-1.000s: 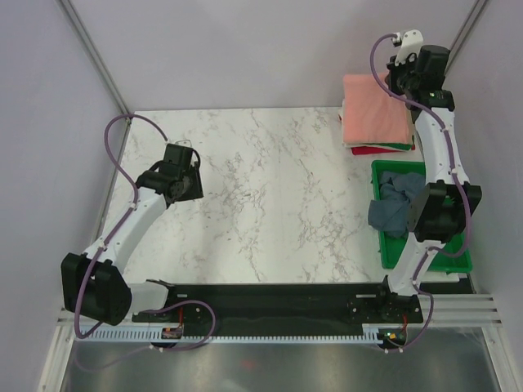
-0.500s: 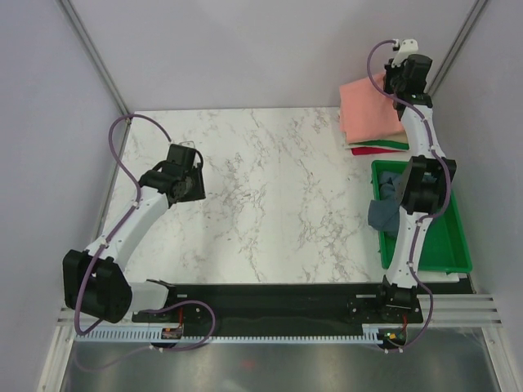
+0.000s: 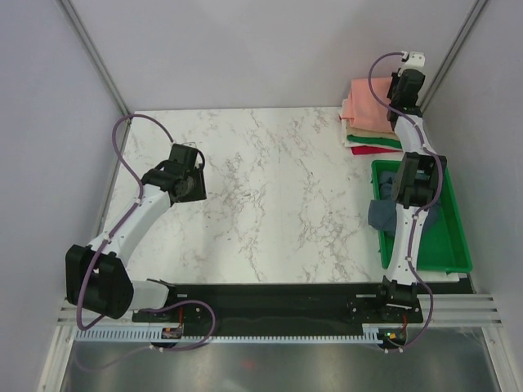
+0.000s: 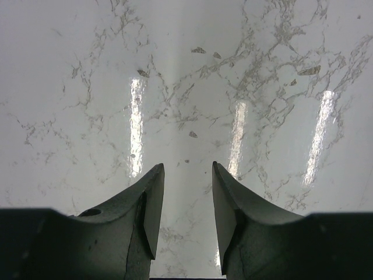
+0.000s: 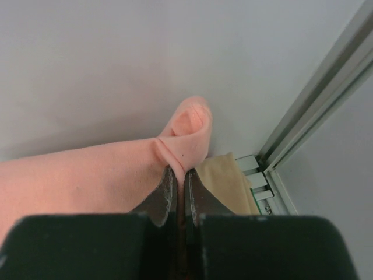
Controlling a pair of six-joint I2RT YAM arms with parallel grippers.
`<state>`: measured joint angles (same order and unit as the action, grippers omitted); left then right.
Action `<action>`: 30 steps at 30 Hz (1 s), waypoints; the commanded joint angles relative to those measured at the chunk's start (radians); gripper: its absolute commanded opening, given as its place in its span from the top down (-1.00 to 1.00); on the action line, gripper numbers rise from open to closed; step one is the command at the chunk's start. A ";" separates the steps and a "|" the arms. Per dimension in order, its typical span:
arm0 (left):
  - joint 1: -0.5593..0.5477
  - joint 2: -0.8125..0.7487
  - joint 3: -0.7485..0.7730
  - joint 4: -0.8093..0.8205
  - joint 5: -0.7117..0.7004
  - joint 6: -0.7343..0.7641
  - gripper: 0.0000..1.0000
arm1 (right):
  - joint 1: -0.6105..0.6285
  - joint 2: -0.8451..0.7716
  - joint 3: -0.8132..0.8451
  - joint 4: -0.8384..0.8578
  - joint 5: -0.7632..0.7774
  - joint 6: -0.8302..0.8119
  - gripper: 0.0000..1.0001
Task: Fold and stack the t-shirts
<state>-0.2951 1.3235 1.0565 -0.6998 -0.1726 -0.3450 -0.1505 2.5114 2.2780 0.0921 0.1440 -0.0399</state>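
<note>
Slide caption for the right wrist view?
Right end effector shut on a fold of the salmon-pink t-shirt, tan t-shirt just beyond.

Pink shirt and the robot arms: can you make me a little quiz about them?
1. True or false: the right jaws pinch the salmon-pink shirt.
2. What lies in the green tray? A) a slate blue-grey shirt B) a cup C) a shoe
3. What do the left jaws hold?
Key: 1 true; 2 A; 3 nothing, they stand open over the table.
</note>
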 commanded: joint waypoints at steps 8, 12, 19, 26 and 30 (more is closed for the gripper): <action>-0.004 -0.007 -0.001 0.034 0.024 0.047 0.10 | -0.020 0.029 0.009 0.149 0.114 0.037 0.07; -0.016 -0.017 -0.001 0.034 0.019 0.047 0.10 | -0.020 0.023 0.080 0.132 0.144 0.071 -0.85; -0.027 -0.061 -0.001 0.034 0.005 0.049 0.10 | -0.027 -0.233 -0.010 0.156 0.238 0.144 -0.96; -0.033 -0.099 0.002 0.033 0.002 0.051 0.10 | -0.090 -0.529 -0.332 0.118 0.005 0.463 -0.95; -0.033 -0.118 0.003 0.034 -0.001 0.051 0.10 | -0.084 -0.702 -0.547 0.073 -0.193 0.592 -0.96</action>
<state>-0.3229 1.2427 1.0565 -0.6998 -0.1558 -0.3367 -0.2417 1.9041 1.8568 0.1898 0.1474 0.3836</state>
